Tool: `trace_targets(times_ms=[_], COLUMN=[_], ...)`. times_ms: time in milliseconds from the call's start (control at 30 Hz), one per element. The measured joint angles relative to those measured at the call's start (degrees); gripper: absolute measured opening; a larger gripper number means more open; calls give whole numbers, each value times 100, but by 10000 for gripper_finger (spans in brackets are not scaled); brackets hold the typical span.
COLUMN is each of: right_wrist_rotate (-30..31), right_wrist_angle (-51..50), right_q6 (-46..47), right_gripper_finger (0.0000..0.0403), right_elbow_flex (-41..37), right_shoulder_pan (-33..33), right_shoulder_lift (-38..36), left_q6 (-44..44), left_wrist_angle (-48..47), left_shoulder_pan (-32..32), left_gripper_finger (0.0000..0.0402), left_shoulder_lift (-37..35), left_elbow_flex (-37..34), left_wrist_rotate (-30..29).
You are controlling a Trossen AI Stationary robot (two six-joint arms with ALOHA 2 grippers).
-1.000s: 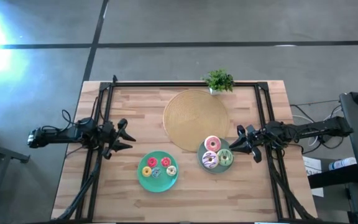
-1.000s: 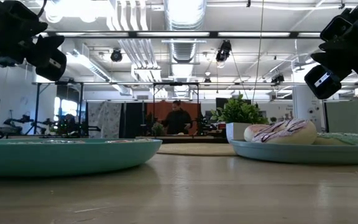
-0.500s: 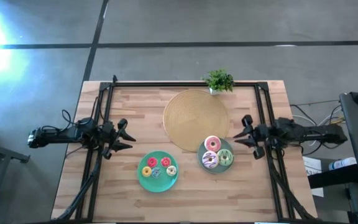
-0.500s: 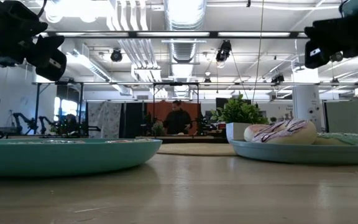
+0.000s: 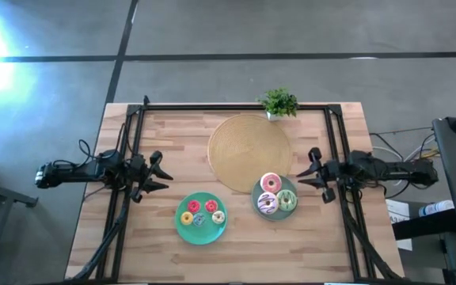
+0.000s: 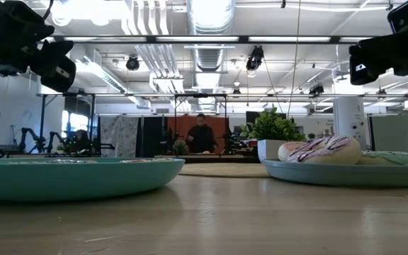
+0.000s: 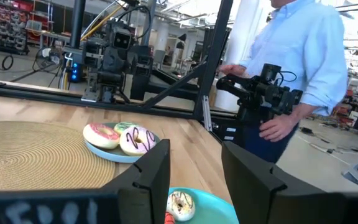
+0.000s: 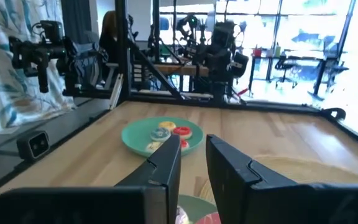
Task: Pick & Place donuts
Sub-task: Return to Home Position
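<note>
Three larger donuts, pink (image 5: pixel 271 183), white-purple (image 5: pixel 267 203) and green (image 5: pixel 287 199), lie on a grey-blue plate (image 5: pixel 276 212). Several mini donuts, among them red (image 5: pixel 193 207), yellow (image 5: pixel 186 218) and cream (image 5: pixel 218 216), lie on a teal plate (image 5: pixel 202 233). My right gripper (image 5: pixel 313 172) hovers open just right of the grey-blue plate, fingers pointing left. My left gripper (image 5: pixel 159 172) waits open near the table's left side, left of the teal plate. Both hang above the table in the low view, the left gripper (image 6: pixel 48 64) and the right gripper (image 6: pixel 381 60).
A large tan disc (image 5: pixel 248 149) lies at the table's far middle, touching the grey-blue plate's far rim. A small potted plant (image 5: pixel 279 103) stands at the far edge. Dark frame rails run along both sides. A person in a light blue shirt (image 7: pixel 303 56) stands beyond the right side.
My right gripper has risen and levelled out from a downward tip. It has stood nearly still for the last half second. The donuts and plates have not moved.
</note>
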Motion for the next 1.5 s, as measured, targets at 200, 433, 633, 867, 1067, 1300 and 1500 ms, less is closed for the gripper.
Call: trace_targets(times_ms=[200,433,633,867,1067,1300,1500], right_wrist_rotate=[3,9,15,15,15,15,15], right_wrist_angle=[1,10,10,10,10,10,10], right_q6=[492,551,563,564,564,564,562], right_gripper_finger=[68,68,68,68,68,68,68], right_elbow_flex=[-2,-2,-4,-4,-4,-4,-4], right_shoulder_pan=[2,2,2,7,7,4,4], right_shoulder_lift=[137,156,164,166,166,166,166], left_q6=[2,0,0,2,2,2,-1], left_wrist_angle=[0,0,0,0,0,0,0], left_shoulder_pan=[0,0,0,0,4,4,2], left_gripper_finger=[120,120,120,120,120,120,120], left_shoulder_lift=[0,0,0,0,0,0,0], left_elbow_flex=[0,0,0,0,0,0,0], left_wrist_rotate=[0,0,0,0,0,0,0])
